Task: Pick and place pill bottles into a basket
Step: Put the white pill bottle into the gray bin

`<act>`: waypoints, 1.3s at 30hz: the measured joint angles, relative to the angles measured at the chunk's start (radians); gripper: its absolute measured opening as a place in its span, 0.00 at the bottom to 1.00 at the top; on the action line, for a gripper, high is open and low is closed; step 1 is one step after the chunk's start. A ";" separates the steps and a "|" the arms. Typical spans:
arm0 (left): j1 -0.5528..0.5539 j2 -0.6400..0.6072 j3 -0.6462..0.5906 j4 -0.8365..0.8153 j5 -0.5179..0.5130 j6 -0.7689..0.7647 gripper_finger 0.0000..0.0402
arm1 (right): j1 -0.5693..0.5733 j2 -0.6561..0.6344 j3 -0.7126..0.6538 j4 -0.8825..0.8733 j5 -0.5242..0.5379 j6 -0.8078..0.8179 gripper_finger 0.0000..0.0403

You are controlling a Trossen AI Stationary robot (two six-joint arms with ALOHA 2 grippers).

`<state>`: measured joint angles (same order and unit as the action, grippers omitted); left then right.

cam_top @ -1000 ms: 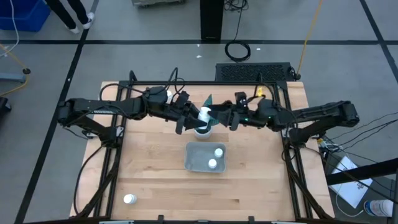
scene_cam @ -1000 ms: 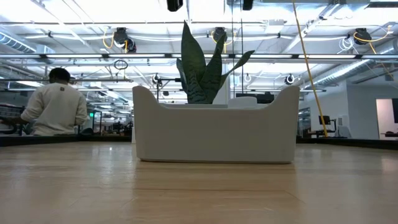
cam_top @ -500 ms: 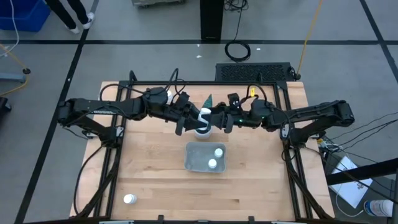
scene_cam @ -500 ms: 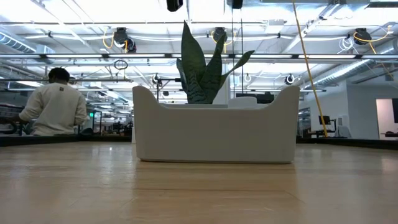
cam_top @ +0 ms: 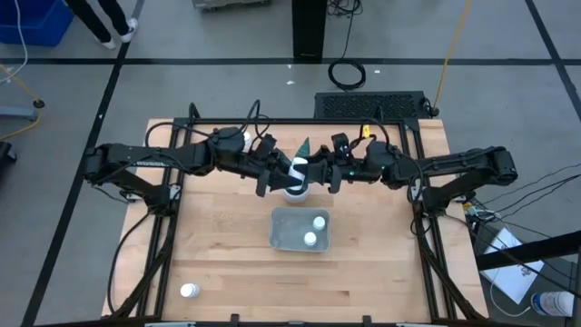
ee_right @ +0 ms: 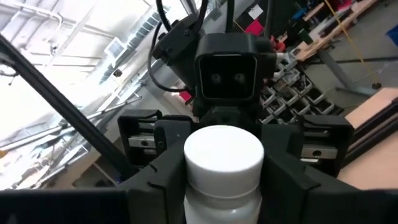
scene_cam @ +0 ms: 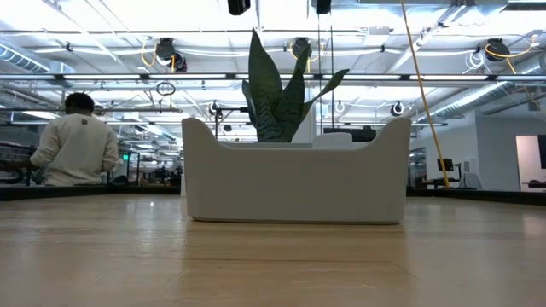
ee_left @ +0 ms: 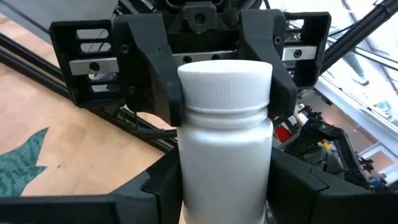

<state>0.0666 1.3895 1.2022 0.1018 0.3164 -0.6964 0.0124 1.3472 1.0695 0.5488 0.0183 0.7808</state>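
One white pill bottle [cam_top: 298,169] hangs in mid-air over the table's middle, above a small white plant pot [cam_top: 295,190]. My left gripper [cam_top: 287,173] reaches it from the left and my right gripper [cam_top: 310,170] from the right, and both are shut on it. The pale basket [cam_top: 283,232] sits on the table just nearer, with two pill bottles [cam_top: 320,222] [cam_top: 310,239] standing in it. Another pill bottle [cam_top: 189,291] stands near the table's near left corner. My left gripper pinches the bottle's body [ee_left: 224,162] below the cap between its two fingers [ee_left: 158,186], coming level from the table's left. The bottle is lifted clear of everything below it. My right gripper has a finger [ee_left: 166,84] on each side of the bottle's cap end [ee_right: 224,155], pinching it. It comes from the table's right, slanting a little upward, facing my left gripper.
The green spiky plant [scene_cam: 277,89] rises from the pot right under the hand-over and behind the basket [scene_cam: 294,183] in the low view. Bare wood lies to the left, right and near side of the basket. A person [scene_cam: 75,141] sits far behind the table.
My right gripper has moved a little toward the table's left, onto the bottle that my left gripper keeps still, and its fingers have closed in on the cap end. The bottle has stayed where it was.
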 joint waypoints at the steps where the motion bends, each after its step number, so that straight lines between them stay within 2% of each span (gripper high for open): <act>1: 0.000 0.000 0.000 0.002 0.000 -0.002 0.47 | 0.000 0.000 0.000 0.001 -0.004 -0.012 0.37; 7: 0.003 0.000 0.000 0.012 0.000 0.003 0.48 | -0.001 -0.013 0.000 0.001 -0.014 -0.041 0.37; 15: 0.006 -0.001 0.000 0.021 0.002 0.011 0.59 | -0.003 -0.037 -0.001 -0.050 -0.028 -0.038 0.37; 21: 0.018 -0.004 0.000 0.021 0.078 -0.006 0.61 | -0.003 -0.079 -0.001 -0.087 -0.032 -0.080 0.37; 26: 0.026 -0.025 0.000 0.007 0.109 0.005 0.61 | -0.017 -0.148 -0.001 -0.217 -0.023 -0.121 0.37; 28: 0.025 -0.039 -0.001 -0.004 0.103 0.043 0.57 | -0.021 -0.170 -0.001 -0.275 -0.021 -0.134 0.37; 30: 0.024 -0.046 0.001 0.004 0.100 0.079 0.49 | -0.025 -0.186 -0.001 -0.336 -0.021 -0.141 0.37; 37: 0.024 -0.088 -0.001 -0.117 0.040 0.199 0.05 | -0.025 -0.186 -0.001 -0.405 -0.019 -0.215 0.37; 39: 0.020 -0.111 0.000 -0.171 -0.032 0.202 0.03 | -0.025 -0.182 -0.001 -0.404 -0.018 -0.251 0.37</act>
<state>0.0871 1.2780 1.2026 -0.0695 0.2845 -0.4946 -0.0128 1.1652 1.0687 0.1449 -0.0002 0.5299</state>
